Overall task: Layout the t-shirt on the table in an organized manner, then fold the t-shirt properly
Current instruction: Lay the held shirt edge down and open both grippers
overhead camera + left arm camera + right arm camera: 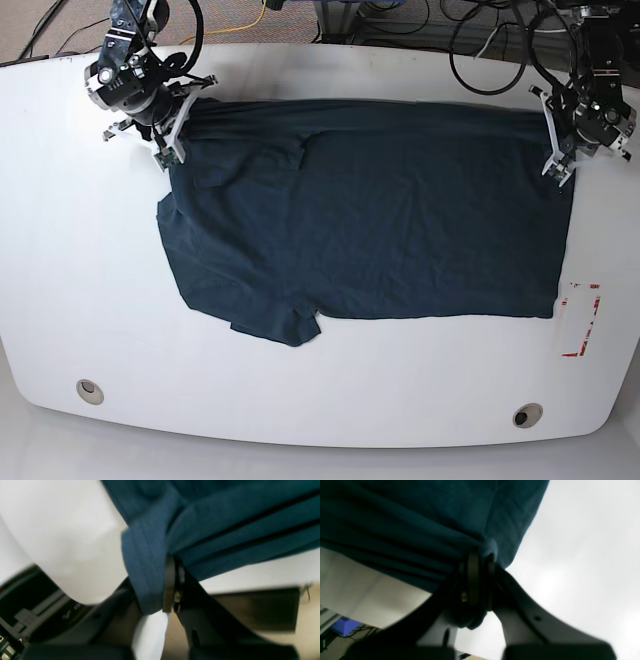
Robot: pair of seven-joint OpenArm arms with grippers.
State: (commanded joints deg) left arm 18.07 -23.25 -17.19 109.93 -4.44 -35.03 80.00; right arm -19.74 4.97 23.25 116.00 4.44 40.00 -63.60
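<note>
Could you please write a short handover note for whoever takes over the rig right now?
Left gripper: shut on the t-shirt, pinching a bunched edge at the far corner on the base view's right.
Right gripper: shut on the t-shirt at the far corner on the base view's left.
T-shirt: spread across the table, far edge stretched between the grippers, still wrinkled; the sleeve nearest the camera lies skewed.
Done: rough layout.
Left: release, smooth the wrinkles and sleeves, then do all the folds.

Both wrist views are soft and blurred (the base view sharp, evenly lit).
</note>
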